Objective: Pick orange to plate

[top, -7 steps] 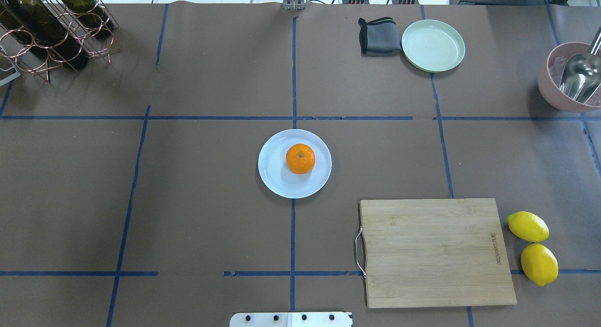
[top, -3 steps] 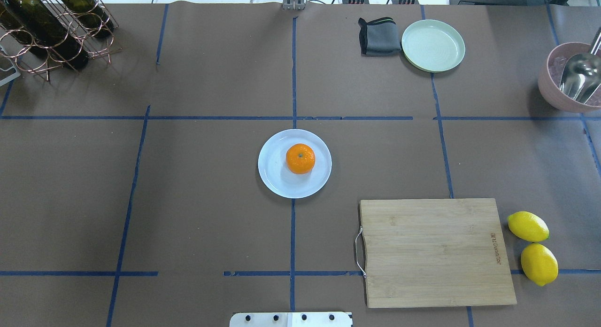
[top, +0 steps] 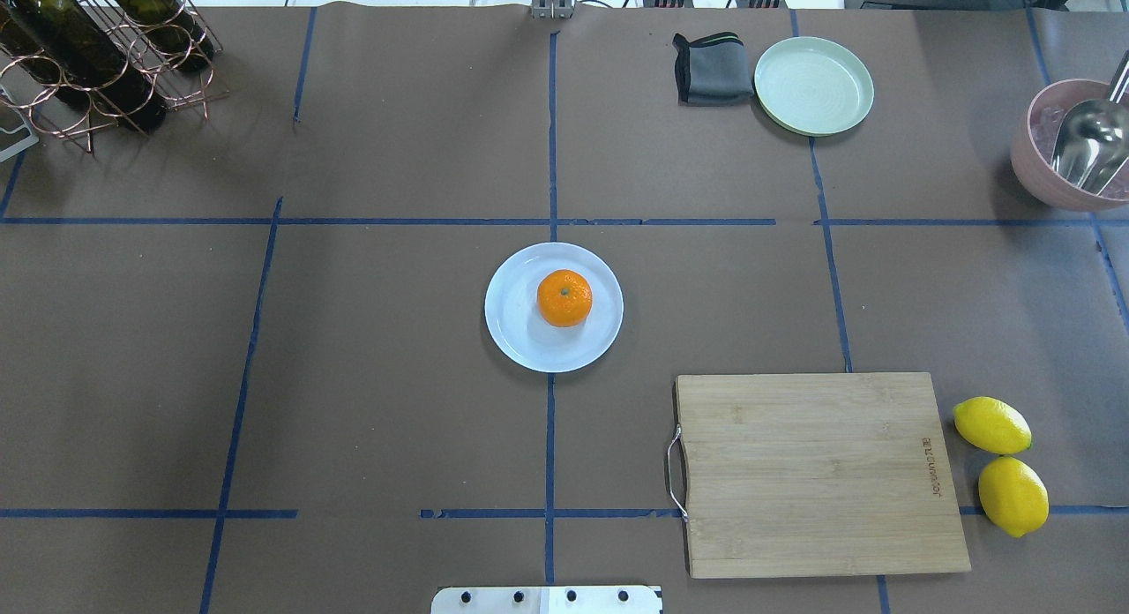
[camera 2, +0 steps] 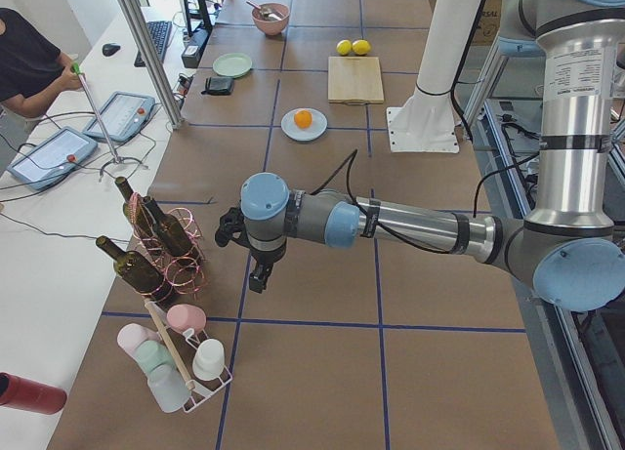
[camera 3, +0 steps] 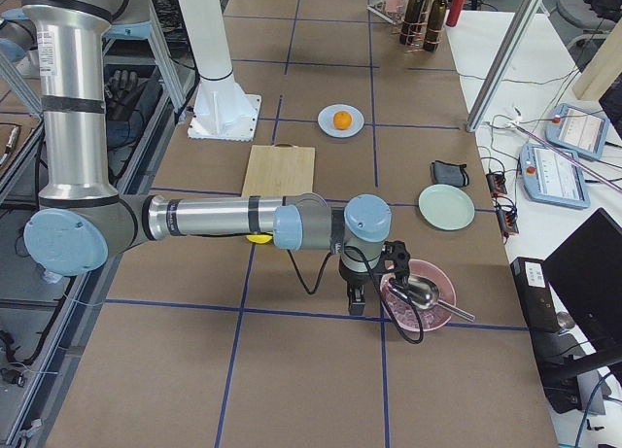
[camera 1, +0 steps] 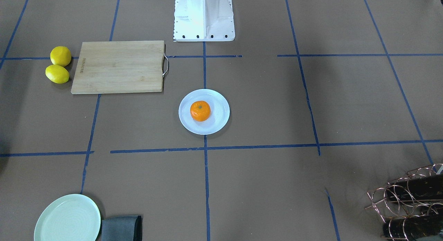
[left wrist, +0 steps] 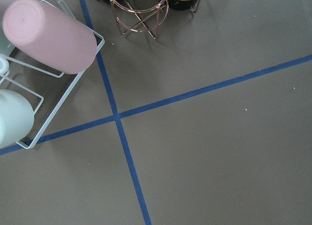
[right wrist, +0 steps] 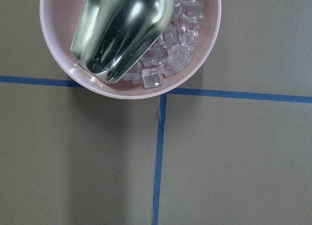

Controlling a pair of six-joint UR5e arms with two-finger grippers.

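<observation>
The orange (top: 564, 297) sits on the pale plate (top: 516, 336), well apart from both claws. The right gripper (camera 3: 356, 299) hangs just beside a pink bowl (right wrist: 52, 47) holding ice cubes (right wrist: 176, 55) and a metal scoop (right wrist: 122, 30). The left gripper (camera 2: 256, 277) hangs near a wire rack (camera 2: 183, 271) holding wine bottles (camera 2: 131, 265). I cannot tell whether either claw's fingers are apart or together.

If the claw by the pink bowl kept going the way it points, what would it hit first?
The right gripper points down, so probably the brown table cover just beside the pink bowl, though depth is unclear.
</observation>
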